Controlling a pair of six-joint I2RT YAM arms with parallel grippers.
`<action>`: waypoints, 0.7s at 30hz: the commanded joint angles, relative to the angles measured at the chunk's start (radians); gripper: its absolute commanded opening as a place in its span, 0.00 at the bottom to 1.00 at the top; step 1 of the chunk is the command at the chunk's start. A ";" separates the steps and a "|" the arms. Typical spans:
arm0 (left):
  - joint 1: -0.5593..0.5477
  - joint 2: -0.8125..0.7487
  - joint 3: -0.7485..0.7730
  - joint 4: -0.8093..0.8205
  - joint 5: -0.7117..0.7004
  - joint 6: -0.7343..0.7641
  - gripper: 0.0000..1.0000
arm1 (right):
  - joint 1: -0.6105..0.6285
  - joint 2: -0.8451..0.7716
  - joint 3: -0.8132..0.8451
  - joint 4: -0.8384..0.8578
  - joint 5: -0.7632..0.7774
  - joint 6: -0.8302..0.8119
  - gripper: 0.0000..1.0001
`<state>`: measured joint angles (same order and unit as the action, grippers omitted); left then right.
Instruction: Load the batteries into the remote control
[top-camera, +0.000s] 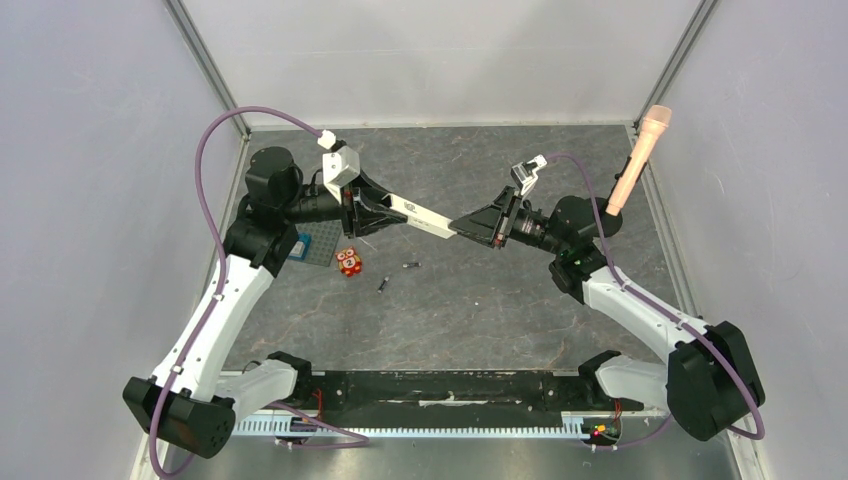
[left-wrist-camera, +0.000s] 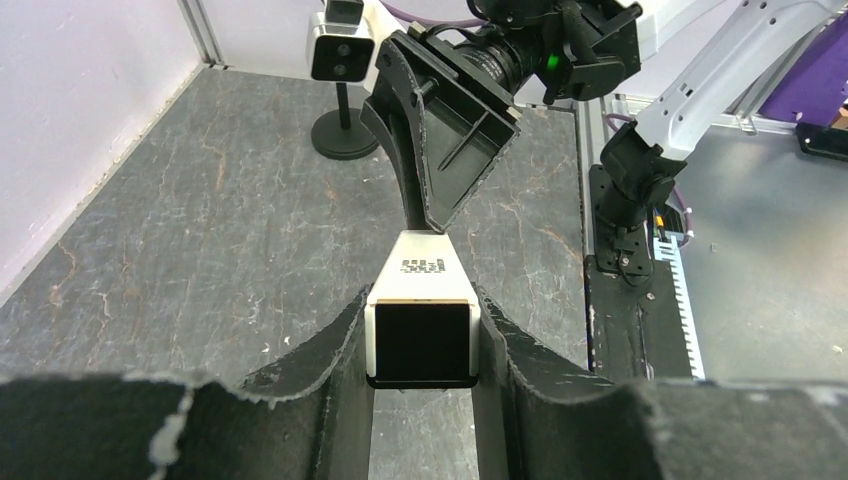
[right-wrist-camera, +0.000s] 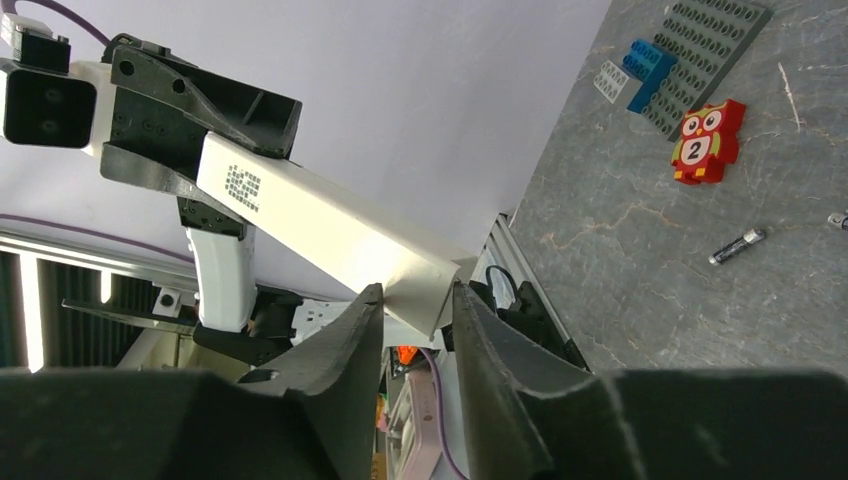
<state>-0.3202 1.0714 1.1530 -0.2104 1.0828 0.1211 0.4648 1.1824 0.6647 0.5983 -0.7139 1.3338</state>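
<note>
**Two grippers, one remote control held between them**

Two arms meet above the dark stone-patterned table (top-camera: 500, 310). The left gripper (top-camera: 383, 212) is clamped on one end of the white remote control (top-camera: 425, 217), and the right gripper (top-camera: 463, 226) pinches the opposite end, so the bar spans the gap between them, clear of the tabletop. Both batteries (top-camera: 410, 266) lie loose on the table below, just right of the red owl toy (top-camera: 349, 261), apart from each other and untouched by either gripper.
</note>
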 joint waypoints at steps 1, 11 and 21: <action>0.001 -0.012 0.022 0.018 -0.023 0.051 0.02 | -0.001 -0.003 0.029 0.021 -0.026 -0.005 0.31; 0.001 0.002 0.027 -0.063 -0.061 0.120 0.02 | -0.005 -0.009 0.056 -0.015 0.014 -0.021 0.05; 0.002 0.026 -0.014 -0.069 -0.244 0.106 0.02 | -0.011 0.005 0.013 0.126 0.104 0.041 0.00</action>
<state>-0.3199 1.0878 1.1507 -0.2909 0.9550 0.1810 0.4595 1.1866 0.6853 0.5968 -0.6750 1.3415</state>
